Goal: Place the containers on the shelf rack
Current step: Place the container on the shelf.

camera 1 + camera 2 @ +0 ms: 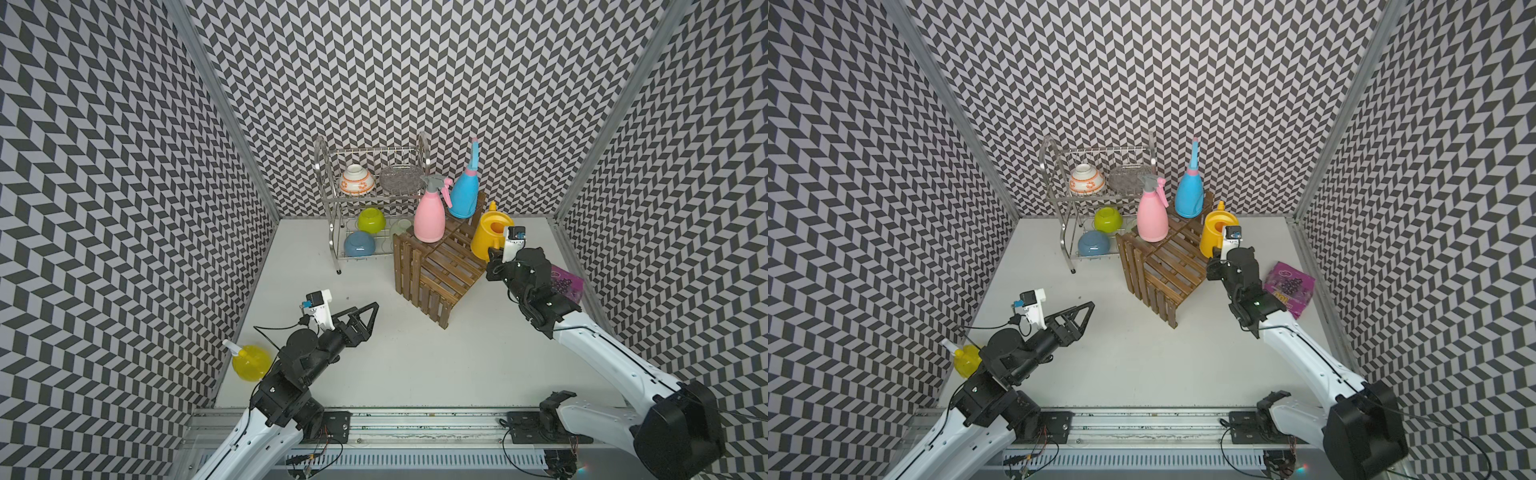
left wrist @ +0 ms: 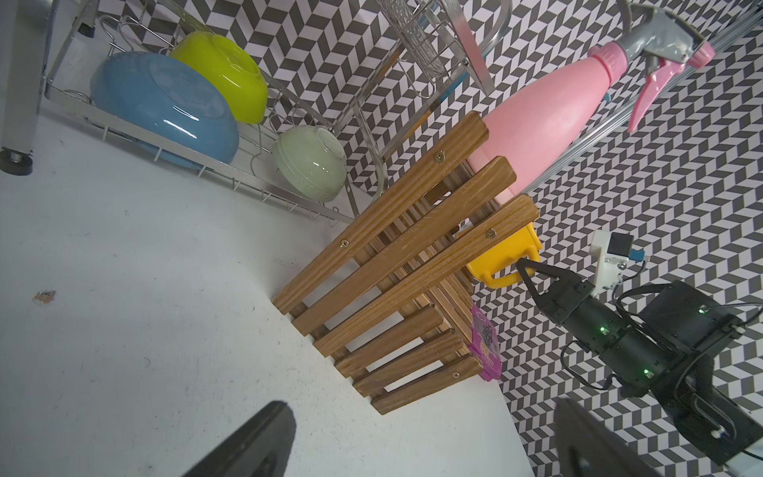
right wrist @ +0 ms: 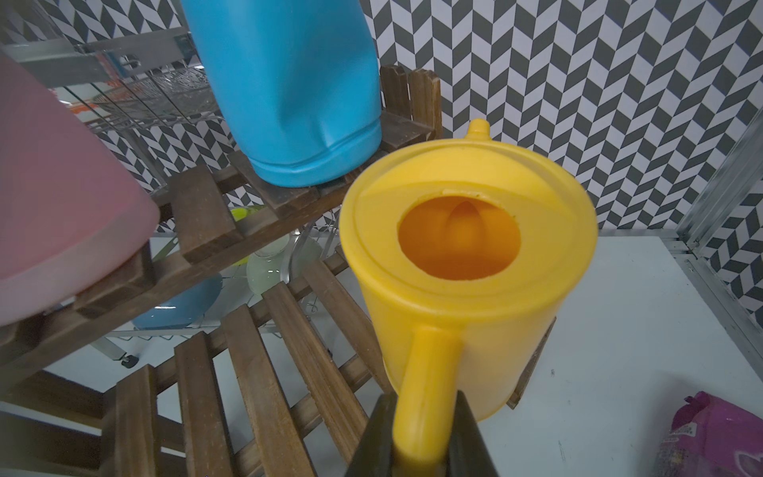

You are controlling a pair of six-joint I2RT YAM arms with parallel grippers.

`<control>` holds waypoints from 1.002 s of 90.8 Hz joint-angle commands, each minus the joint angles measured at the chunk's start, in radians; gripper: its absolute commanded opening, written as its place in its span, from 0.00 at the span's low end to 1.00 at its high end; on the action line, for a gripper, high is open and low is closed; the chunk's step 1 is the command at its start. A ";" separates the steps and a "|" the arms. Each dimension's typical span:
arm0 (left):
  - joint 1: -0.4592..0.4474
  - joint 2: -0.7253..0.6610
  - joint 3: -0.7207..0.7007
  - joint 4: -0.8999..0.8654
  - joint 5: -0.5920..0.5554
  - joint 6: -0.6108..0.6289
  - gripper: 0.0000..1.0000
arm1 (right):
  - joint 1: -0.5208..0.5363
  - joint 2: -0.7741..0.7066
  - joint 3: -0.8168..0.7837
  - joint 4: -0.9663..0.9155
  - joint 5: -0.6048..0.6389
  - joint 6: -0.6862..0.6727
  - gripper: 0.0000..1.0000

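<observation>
Grips the yellow watering can (image 3: 466,289) by its handle with the right pincer (image 3: 423,413), jaws drawn narrow on either side of the handle. Holds it at the end of the shelf rack (image 1: 444,270) nearest the right arm, over the slats of a low tier, spout toward the back wall. Cannot tell whether the base rests on the wood or hangs just above it.

Finds two containers already on the rack. Has the pink spray bottle (image 1: 430,218), grey-headed, on the upper tier and the blue spray bottle (image 1: 463,195) on the same tier, just beside it and farther back.

Leaves the round yellow spray bottle (image 1: 249,361) on the counter (image 1: 415,365) by the left wall, well apart from the rack and partly hidden behind the left arm.

Hangs the left pincer (image 1: 372,316) wide open above bare counter, holding nothing, pointed toward the rack.

Shows a wire dish rack (image 1: 332,199) with bowls just beside the shelf rack, and a purple package (image 1: 567,284) on the counter near the right arm.
</observation>
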 commanded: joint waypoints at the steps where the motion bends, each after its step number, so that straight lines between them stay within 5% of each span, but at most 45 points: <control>1: 0.001 -0.008 0.043 0.009 0.006 0.015 1.00 | -0.006 0.016 0.038 0.100 -0.005 -0.012 0.20; 47: 0.001 -0.007 0.058 -0.006 0.008 0.009 1.00 | -0.012 0.083 0.070 0.100 -0.043 -0.004 0.37; 91: 0.001 0.001 0.080 -0.017 0.007 0.007 1.00 | -0.013 -0.061 0.013 0.057 -0.080 0.024 0.75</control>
